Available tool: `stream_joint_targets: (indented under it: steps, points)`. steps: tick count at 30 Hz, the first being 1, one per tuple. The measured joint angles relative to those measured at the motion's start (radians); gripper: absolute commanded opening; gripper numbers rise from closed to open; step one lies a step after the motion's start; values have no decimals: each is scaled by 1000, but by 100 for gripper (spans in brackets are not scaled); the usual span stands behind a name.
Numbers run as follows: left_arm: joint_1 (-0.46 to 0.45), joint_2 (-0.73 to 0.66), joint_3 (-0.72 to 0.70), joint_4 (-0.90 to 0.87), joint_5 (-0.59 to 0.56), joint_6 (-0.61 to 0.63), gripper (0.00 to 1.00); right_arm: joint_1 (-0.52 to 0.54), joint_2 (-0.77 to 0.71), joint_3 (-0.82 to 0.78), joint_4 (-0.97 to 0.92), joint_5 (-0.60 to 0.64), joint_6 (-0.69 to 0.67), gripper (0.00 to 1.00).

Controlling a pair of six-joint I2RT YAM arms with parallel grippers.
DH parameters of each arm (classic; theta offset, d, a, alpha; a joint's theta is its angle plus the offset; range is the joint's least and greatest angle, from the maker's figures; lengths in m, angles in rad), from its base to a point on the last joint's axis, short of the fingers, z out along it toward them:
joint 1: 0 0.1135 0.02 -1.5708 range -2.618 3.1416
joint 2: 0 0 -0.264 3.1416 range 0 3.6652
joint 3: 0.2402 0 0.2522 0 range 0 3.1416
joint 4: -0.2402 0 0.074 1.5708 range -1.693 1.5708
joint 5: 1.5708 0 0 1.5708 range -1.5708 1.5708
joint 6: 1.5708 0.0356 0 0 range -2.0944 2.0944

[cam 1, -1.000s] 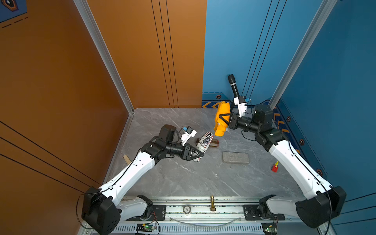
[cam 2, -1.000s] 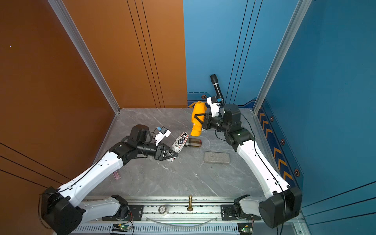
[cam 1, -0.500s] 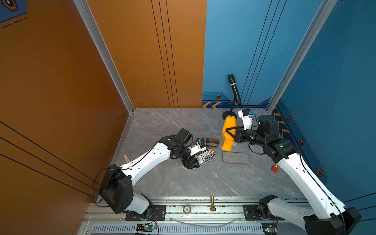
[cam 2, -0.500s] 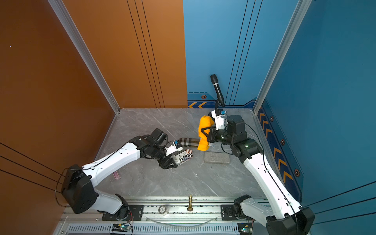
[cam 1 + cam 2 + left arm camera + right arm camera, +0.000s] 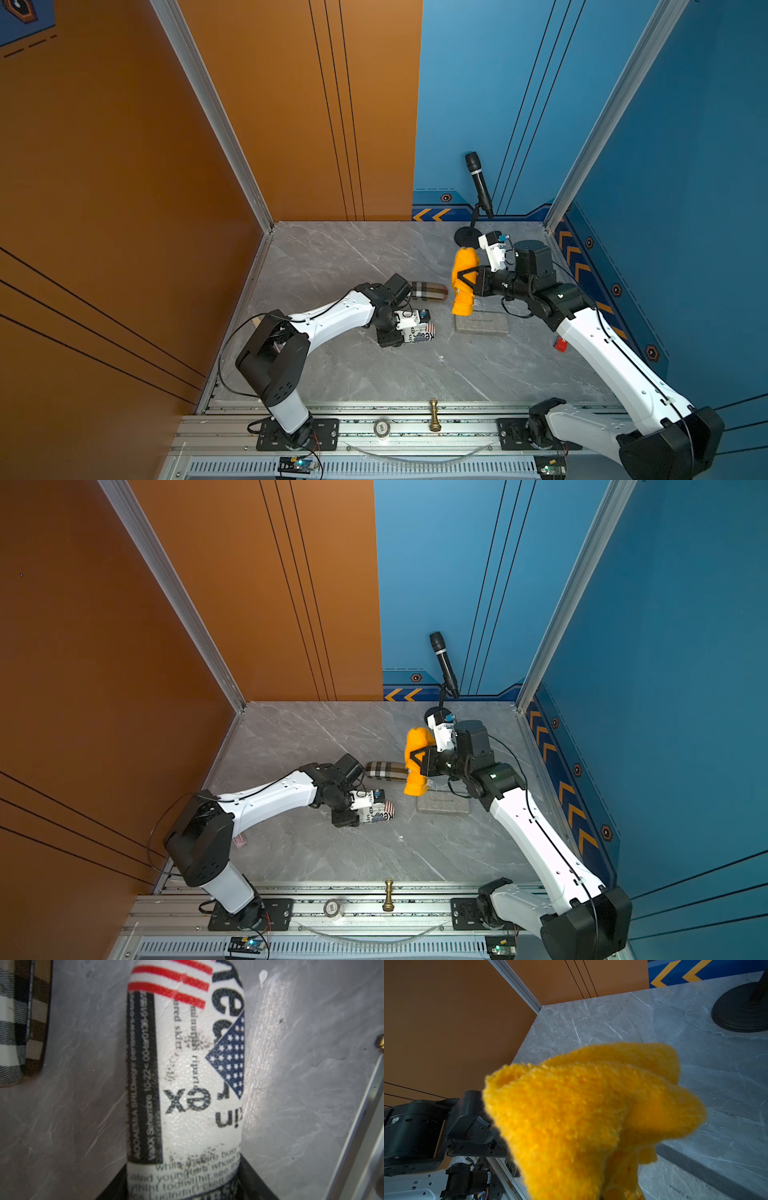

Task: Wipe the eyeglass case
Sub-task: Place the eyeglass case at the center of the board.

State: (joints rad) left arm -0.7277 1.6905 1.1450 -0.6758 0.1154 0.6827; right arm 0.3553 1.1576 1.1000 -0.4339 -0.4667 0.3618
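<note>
Your left pincer (image 5: 405,336) is clenched on the printed eyeglass case (image 5: 423,333), low over the table (image 5: 332,257), near the plaid pouch (image 5: 428,289); your right pincer (image 5: 462,277) grips the yellow cloth (image 5: 463,305), which hangs above the grey slab (image 5: 482,325), apart from the case; bring a loose fold onto the case's free end, press lightly, and stroke along its length; clamp firmly so it cannot twist.

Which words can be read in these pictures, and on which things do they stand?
"ex", "in": large black print on the eyeglass case.
"CHINA": on the grey flat box, seen upside down in the right wrist view.
Fine print on the case: blurred, only partly readable.
</note>
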Motion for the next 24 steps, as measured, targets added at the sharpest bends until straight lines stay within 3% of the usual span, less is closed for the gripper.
stream_joint_targets:
  steps: [8,16,24]
  points:
    - [8,87,0,24,-1,55,30,5,43,-19,10,0,-4,0]
    - [77,107,8,30,8,88,36,6,83,-20,43,-1,-16,0]
    - [86,146,40,9,7,118,58,6,111,-35,61,-3,-33,0]
